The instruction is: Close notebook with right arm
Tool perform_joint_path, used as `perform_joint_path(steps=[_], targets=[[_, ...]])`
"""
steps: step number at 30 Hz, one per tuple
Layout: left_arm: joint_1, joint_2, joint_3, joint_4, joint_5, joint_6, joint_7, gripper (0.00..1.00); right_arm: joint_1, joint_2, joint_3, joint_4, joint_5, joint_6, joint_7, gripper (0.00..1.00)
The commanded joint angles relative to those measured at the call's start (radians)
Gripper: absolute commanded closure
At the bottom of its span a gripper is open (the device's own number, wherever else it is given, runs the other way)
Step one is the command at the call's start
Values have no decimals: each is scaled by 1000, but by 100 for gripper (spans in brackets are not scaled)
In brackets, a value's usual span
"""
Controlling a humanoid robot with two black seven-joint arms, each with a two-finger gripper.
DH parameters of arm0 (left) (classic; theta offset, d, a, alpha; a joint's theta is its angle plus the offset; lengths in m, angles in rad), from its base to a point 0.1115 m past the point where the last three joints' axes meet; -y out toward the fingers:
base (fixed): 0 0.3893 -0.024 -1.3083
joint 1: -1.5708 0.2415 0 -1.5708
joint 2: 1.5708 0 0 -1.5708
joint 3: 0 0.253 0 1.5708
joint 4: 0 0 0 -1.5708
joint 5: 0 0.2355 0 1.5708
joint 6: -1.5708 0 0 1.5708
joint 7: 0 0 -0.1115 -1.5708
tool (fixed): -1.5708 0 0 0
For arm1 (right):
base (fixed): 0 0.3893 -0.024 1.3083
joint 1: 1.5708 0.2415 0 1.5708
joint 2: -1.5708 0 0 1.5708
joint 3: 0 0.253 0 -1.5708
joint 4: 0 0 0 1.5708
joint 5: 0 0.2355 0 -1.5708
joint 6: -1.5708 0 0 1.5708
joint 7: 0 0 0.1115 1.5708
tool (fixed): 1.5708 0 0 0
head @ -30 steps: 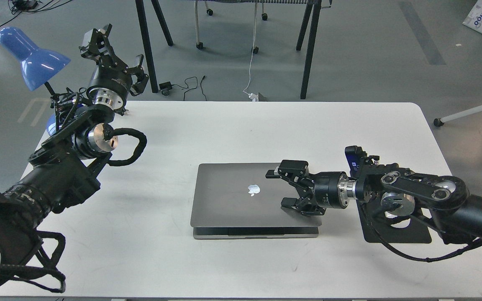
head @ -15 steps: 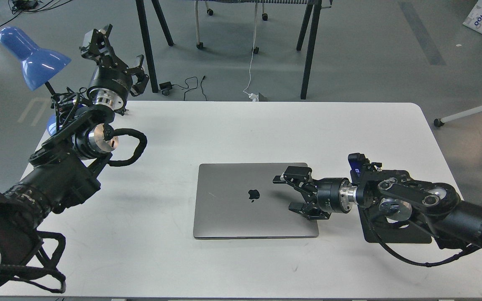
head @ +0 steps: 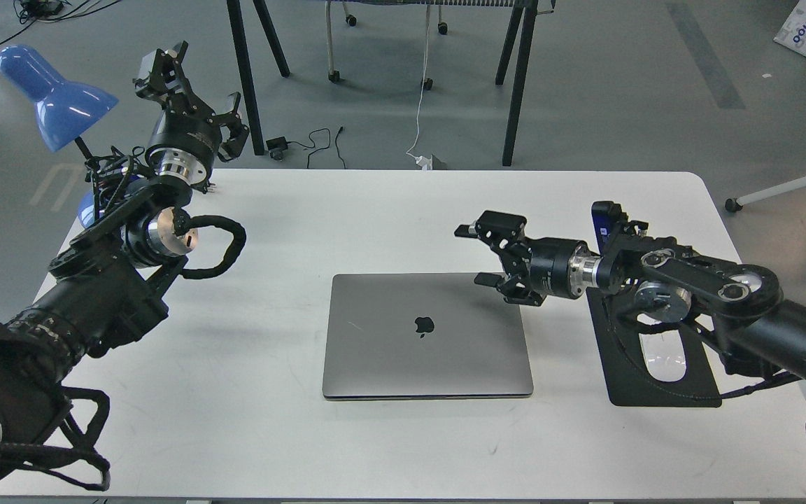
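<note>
The notebook (head: 427, 336) is a space-grey laptop lying flat on the white table (head: 375, 210), lid fully down, dark apple logo facing up. My right arm comes in from the right with a blue-lit module (head: 602, 220) near its wrist. Its gripper (head: 487, 255) is open and empty, hovering above the notebook's far right corner, clear of the lid. My left gripper (head: 196, 94) is open and empty, raised beyond the table's far left corner, far from the notebook.
A black mouse pad (head: 662, 367) with a white mouse (head: 662, 357) lies right of the notebook, partly under my right arm. A blue desk lamp (head: 53, 98) stands at the far left. Table legs and cables are on the floor behind.
The notebook's lid went from slightly ajar to fully shut. My right gripper then lifted off the lid and moved up and away toward the far side. The left arm stayed still.
</note>
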Motion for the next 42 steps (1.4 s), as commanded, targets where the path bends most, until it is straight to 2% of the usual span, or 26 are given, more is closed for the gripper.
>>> perform_joint_path(steps=[1,5,12,15,22,33,42], targets=[[1,0,0,0,0,0,0,0,13,21,215,-157,8,-16,4,0],[0,0,0,0,0,0,0,0,30,70,434,-266,13,1,11,0],[0,0,0,0,0,-1,0,0,5,68,651,-260,36,34,49,0],[0,0,0,0,0,-2,0,0,-22,55,672,-255,121,34,61,0],[0,0,0,0,0,-2,0,0,-70,13,672,-203,313,34,58,0],[0,0,-2,0,0,-2,0,0,-157,9,698,-56,321,34,57,0],[1,-2,-2,0,0,-2,0,0,-157,7,715,-53,321,26,57,0]])
